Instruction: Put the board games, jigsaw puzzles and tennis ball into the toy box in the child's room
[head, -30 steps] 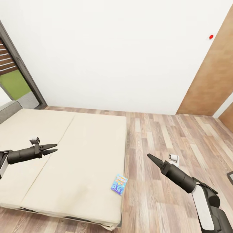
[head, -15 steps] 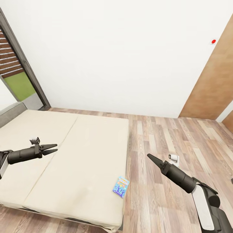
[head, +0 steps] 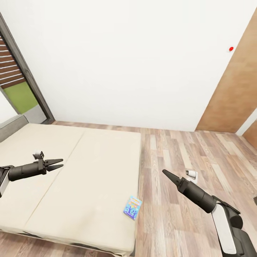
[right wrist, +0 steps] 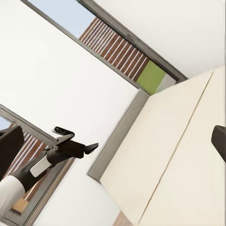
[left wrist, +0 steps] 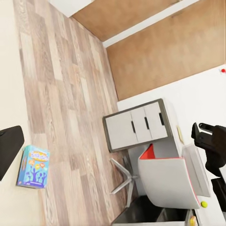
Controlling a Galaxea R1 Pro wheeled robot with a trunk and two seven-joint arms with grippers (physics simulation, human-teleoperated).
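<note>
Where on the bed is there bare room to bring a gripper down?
Nearly all the bed is bare mattress, from the headboard side to the centre seam and beyond. The only item is the small blue board game at the floor-side edge, near the foot corner.

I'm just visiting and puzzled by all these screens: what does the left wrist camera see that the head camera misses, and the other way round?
The left wrist camera alone takes in a grey-topped cabinet with white drawers, a white chair and a small yellow-green ball.

The head camera alone takes in the left gripper and a dark-framed window.

Both show the blue game box near the edge of the beige bed, the wood floor and the right gripper.
</note>
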